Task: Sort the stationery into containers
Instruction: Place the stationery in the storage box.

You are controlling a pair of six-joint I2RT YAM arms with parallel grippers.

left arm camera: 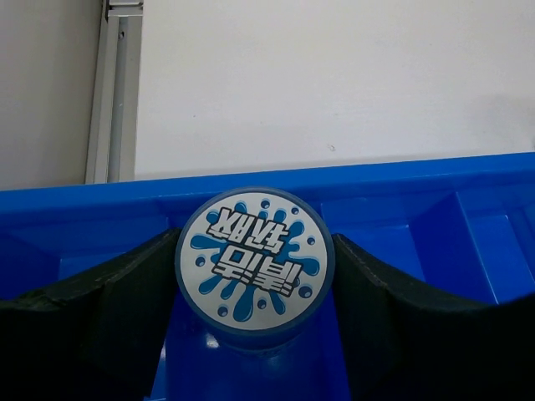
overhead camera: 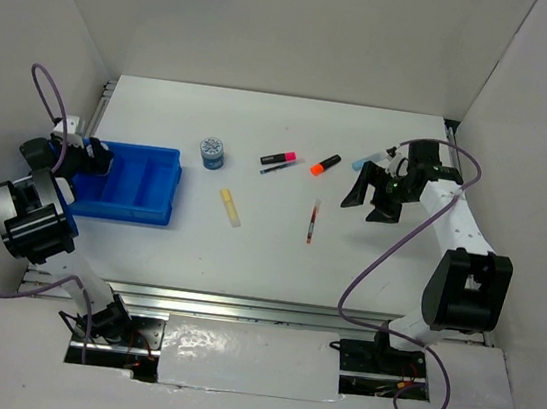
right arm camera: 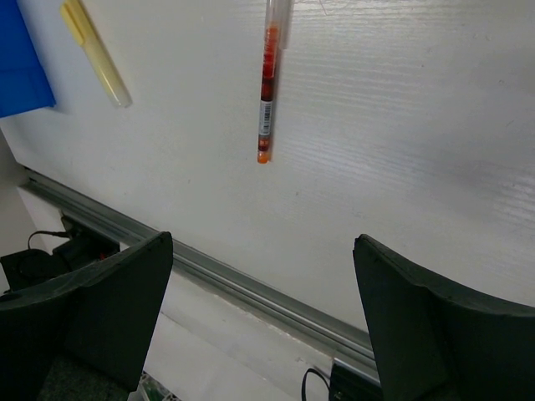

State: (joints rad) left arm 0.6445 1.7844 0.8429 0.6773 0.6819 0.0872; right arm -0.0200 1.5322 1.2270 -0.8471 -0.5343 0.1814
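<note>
Along the left edge of the worktop (overhead camera: pixel 247 252) the tray (overhead camera: pixel 145 183) is sitting, and my left pincer (left arm camera: pixel 255 242) is releasing a roll (left arm camera: pixel 251 267) above it, likely so the roll can drop inside. My right pincer (right arm camera: pixel 261 242) is hanging near the right edge, jaws wide apart and gripping nothing, probably readying for the red pen (right arm camera: pixel 267 83). The other roll (overhead camera: pixel 212 152) and yellow marker (overhead camera: pixel 230 207) are lying mid-worktop, unsorted.

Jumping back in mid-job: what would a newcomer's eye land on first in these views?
A blue-white roll with splash lettering fills the left wrist view, being released by the fingers of the left gripper over the bright blue tray. Loose stationery dots the middle of the white table: a second roll, pink marker, orange-black marker, pale yellow marker and red pen. The right gripper hangs open at the right side.
</note>
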